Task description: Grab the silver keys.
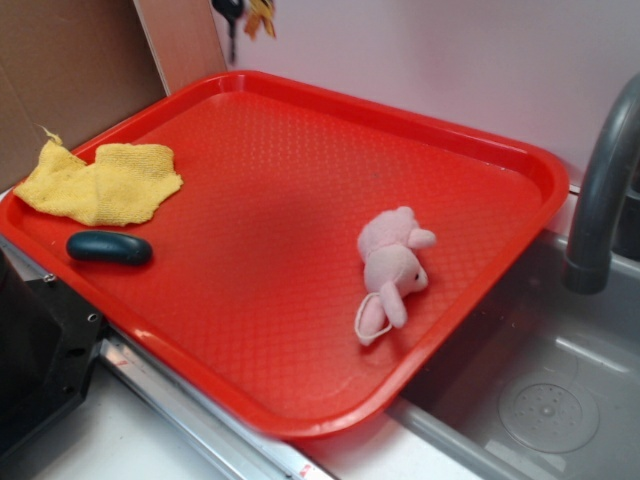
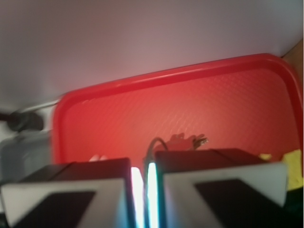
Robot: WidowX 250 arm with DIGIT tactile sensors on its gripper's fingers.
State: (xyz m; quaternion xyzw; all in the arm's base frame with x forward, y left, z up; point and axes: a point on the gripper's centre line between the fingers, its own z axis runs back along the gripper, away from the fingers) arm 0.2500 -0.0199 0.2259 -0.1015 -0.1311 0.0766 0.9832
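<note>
Holding the keys (image 2: pixel 183 140) high over the tray (image 2: pixel 95 90), the hand (image 2: pixel 142 190) is closed on their ring; they dangle just beyond it. Keeping this pinch firm seems wise.

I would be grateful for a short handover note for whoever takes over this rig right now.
Pincer: shut, with the ring of the silver keys apparently pinched between its fingers.
Keys: hanging above the red tray, off its surface.
Done: the grab looks made.
Left: confirm the hold is secure.
On the tray: pink plush, dark teal oval, yellow cloth.
</note>
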